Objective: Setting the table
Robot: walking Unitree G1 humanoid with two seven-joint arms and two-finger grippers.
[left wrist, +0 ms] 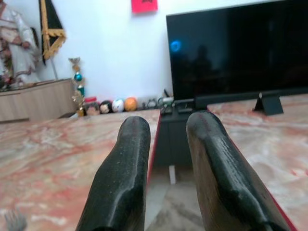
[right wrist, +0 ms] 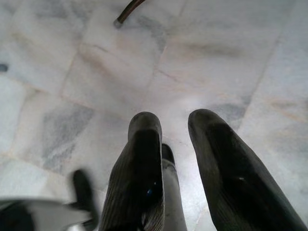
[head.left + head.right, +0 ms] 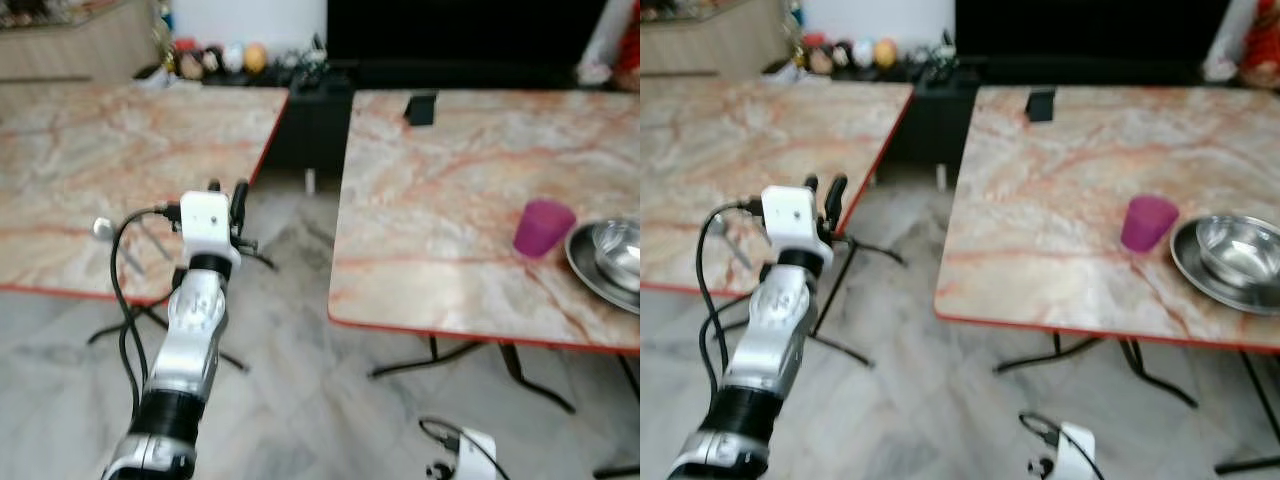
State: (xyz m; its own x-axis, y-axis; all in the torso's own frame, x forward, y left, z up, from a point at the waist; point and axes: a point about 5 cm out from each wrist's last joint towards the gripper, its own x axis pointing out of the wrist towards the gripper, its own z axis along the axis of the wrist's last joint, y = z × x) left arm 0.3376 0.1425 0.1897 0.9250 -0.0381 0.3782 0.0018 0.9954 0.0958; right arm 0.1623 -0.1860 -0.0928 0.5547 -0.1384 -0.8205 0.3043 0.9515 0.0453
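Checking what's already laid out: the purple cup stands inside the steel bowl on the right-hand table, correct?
Not quite. The purple cup stands on the right-hand table itself, beside the steel bowl, not inside it; the bowl sits on a steel plate. The right eye view shows this.

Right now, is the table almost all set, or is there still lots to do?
Some is done: a purple plastic cup stands beside a shiny steel bowl sitting on a round steel plate on the right marble table. In hand: nothing; the left gripper is raised and open, empty. The right gripper points at the floor. The left marble table looks unset.
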